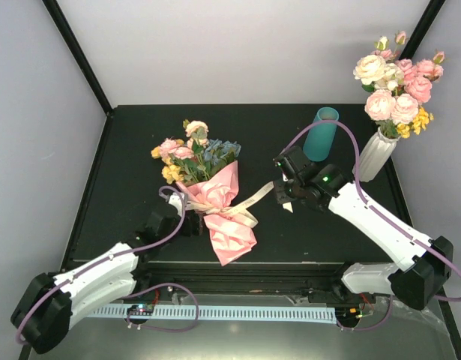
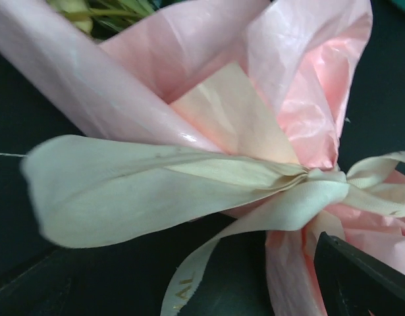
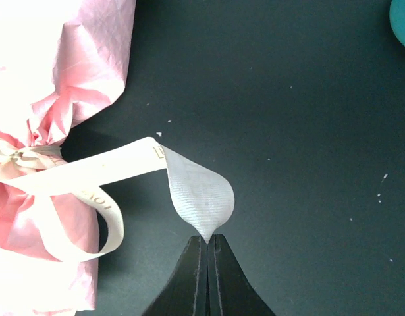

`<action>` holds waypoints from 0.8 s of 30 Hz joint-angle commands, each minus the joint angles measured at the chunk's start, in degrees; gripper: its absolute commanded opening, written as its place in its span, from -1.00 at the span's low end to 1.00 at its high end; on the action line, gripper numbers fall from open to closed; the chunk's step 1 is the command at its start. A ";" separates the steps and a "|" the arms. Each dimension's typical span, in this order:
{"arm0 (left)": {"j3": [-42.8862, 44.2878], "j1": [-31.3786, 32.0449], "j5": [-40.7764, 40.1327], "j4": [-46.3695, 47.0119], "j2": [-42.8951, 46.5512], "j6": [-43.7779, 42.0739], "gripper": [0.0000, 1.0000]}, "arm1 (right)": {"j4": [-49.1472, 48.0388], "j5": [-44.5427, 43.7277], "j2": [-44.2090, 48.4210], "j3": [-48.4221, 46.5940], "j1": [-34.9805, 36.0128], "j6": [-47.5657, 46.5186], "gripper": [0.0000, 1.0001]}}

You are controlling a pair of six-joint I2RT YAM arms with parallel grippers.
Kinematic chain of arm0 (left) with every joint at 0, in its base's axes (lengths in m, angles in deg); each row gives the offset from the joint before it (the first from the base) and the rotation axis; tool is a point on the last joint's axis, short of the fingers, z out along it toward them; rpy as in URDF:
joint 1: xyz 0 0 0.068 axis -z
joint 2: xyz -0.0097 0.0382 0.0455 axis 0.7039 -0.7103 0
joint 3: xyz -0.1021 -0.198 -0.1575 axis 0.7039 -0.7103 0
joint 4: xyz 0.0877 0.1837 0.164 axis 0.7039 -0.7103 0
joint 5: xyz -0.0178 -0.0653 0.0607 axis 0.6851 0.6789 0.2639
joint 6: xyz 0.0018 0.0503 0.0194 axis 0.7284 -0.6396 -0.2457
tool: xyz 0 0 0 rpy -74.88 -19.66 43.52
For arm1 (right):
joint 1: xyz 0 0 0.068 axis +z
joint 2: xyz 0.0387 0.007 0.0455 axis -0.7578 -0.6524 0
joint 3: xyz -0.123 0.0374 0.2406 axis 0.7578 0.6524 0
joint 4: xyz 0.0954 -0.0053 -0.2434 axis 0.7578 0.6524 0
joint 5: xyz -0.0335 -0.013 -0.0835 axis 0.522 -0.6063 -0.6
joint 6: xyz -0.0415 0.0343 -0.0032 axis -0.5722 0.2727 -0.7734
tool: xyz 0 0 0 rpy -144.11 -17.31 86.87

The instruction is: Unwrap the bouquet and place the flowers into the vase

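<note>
The bouquet (image 1: pixel 208 187) lies on the black table, its flowers (image 1: pixel 191 154) pointing away from me and its pink paper (image 1: pixel 229 225) toward the near edge. A cream ribbon (image 1: pixel 252 201) is knotted round its waist (image 2: pixel 314 178). My right gripper (image 3: pixel 207 238) is shut on one ribbon tail (image 3: pixel 195 191), drawn out to the right of the bouquet. My left gripper (image 1: pixel 184 216) sits close at the bouquet's left side, open, with both dark fingers (image 2: pixel 363 283) showing and a loose ribbon tail (image 2: pixel 189 283) hanging before it. The teal vase (image 1: pixel 321 133) stands upright behind the right gripper.
A white ribbed vase (image 1: pixel 376 154) of larger pink and cream roses stands at the far right, just beside the teal vase. Black frame posts rise at both back corners. A perforated white rail (image 1: pixel 237 311) runs along the near edge between the arm bases.
</note>
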 commanded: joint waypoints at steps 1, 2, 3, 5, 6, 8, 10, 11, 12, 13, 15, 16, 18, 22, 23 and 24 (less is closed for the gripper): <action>-2.06 0.35 -5.36 -1.60 2.51 2.49 0.88 | -0.85 1.71 0.99 0.51 -0.45 0.61 -0.97; -2.11 0.43 -5.23 -1.20 1.90 2.38 0.87 | -0.89 1.76 0.92 0.53 -0.45 0.57 -0.97; -1.85 0.39 -5.05 -1.03 0.89 2.19 0.86 | -0.84 1.76 0.85 0.51 -0.45 0.53 -0.97; -1.05 0.47 -4.67 -0.31 -1.59 1.43 0.81 | -0.86 1.85 0.66 0.51 -0.45 0.51 -0.97; -0.64 0.48 -4.19 0.25 -3.18 0.94 0.77 | -0.91 1.92 0.56 0.44 -0.46 0.43 -0.97; 0.22 0.44 -3.31 1.04 -6.52 0.09 0.67 | -0.84 1.94 0.49 0.35 -0.43 0.35 -0.97; 1.31 0.48 -2.32 2.17 -9.74 -0.82 0.59 | -0.75 1.81 0.40 0.33 -0.45 0.22 -0.97; 1.70 0.48 -0.88 3.52 -11.18 -1.76 0.56 | -0.78 1.79 0.46 0.33 -0.40 0.13 -0.97; 2.01 0.42 0.25 4.86 -12.36 -2.45 0.54 | -0.75 1.79 0.47 0.40 -0.43 0.17 -0.97; 2.40 0.46 1.30 5.96 -13.65 -3.01 0.50 | -0.75 1.79 0.44 0.48 -0.41 0.02 -0.97; 3.52 0.76 2.16 6.89 -15.78 -4.01 0.41 | -0.65 1.86 0.48 0.51 -0.46 -0.04 -0.97; 4.01 1.04 2.16 7.14 -16.81 -4.43 0.37 | -0.51 1.85 0.52 0.58 -0.44 -0.05 -0.97; 4.25 1.63 1.96 8.49 -18.33 -4.89 0.27 | -0.55 1.70 0.64 0.80 -0.46 -0.12 -0.97; 4.24 3.23 -0.11 9.52 -19.82 -4.43 -0.23 | -0.58 1.69 0.74 1.03 -0.41 -0.14 -0.97; 4.39 3.59 -0.70 9.28 -19.56 -4.42 -0.43 | -0.57 1.75 0.63 1.03 -0.47 -0.10 -0.97; 4.49 3.76 -0.92 8.90 -18.96 -4.70 -0.66 | -0.59 1.76 0.52 1.03 -0.46 -0.03 -0.97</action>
